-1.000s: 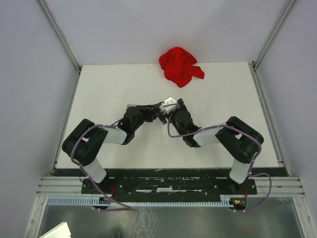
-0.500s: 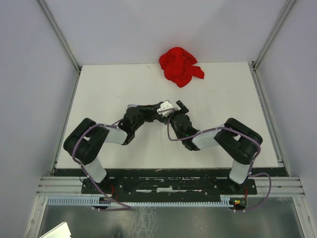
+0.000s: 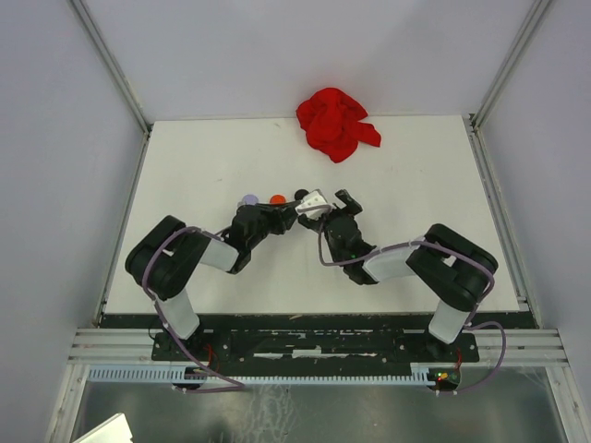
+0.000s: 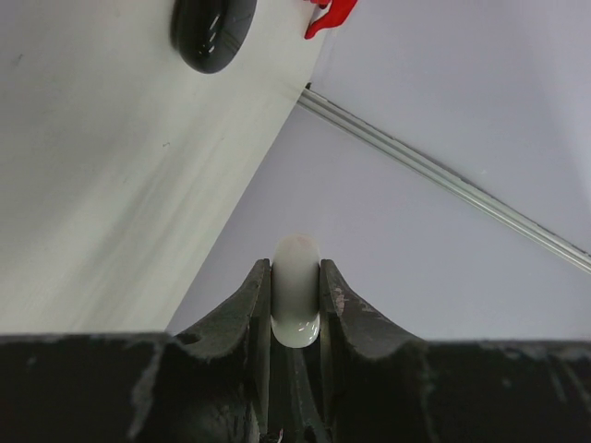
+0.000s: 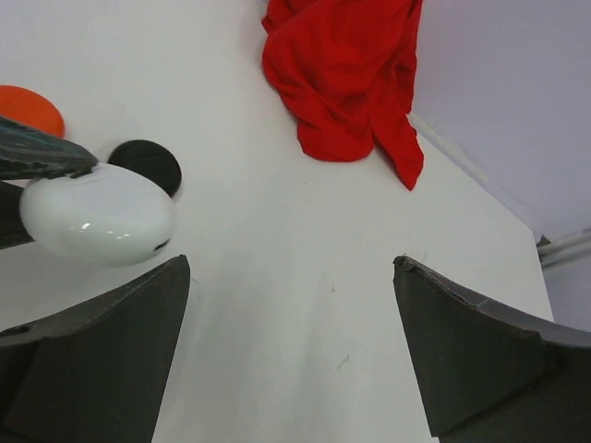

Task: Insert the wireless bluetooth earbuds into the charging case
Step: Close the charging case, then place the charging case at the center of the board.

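My left gripper (image 3: 297, 205) is shut on the white, egg-shaped charging case (image 3: 315, 202), lid closed, held above the table. In the left wrist view the case (image 4: 295, 288) is pinched edge-on between the gripper's (image 4: 295, 269) two black fingers. My right gripper (image 3: 346, 203) stands open just right of the case, not touching it. The right wrist view has the case (image 5: 97, 214) off to the left of that gripper (image 5: 291, 266), outside its wide jaws. No earbuds are in view.
A lilac disc (image 3: 248, 198), an orange disc (image 3: 277, 198) and a black disc (image 3: 300, 195) lie in a row behind the left gripper. A crumpled red cloth (image 3: 334, 122) sits at the table's far edge. Grey walls enclose the white table (image 3: 416, 175).
The left arm has come down a little with the case, uncovering the lilac and orange discs. The right gripper has moved a little right and nearer, away from the case.
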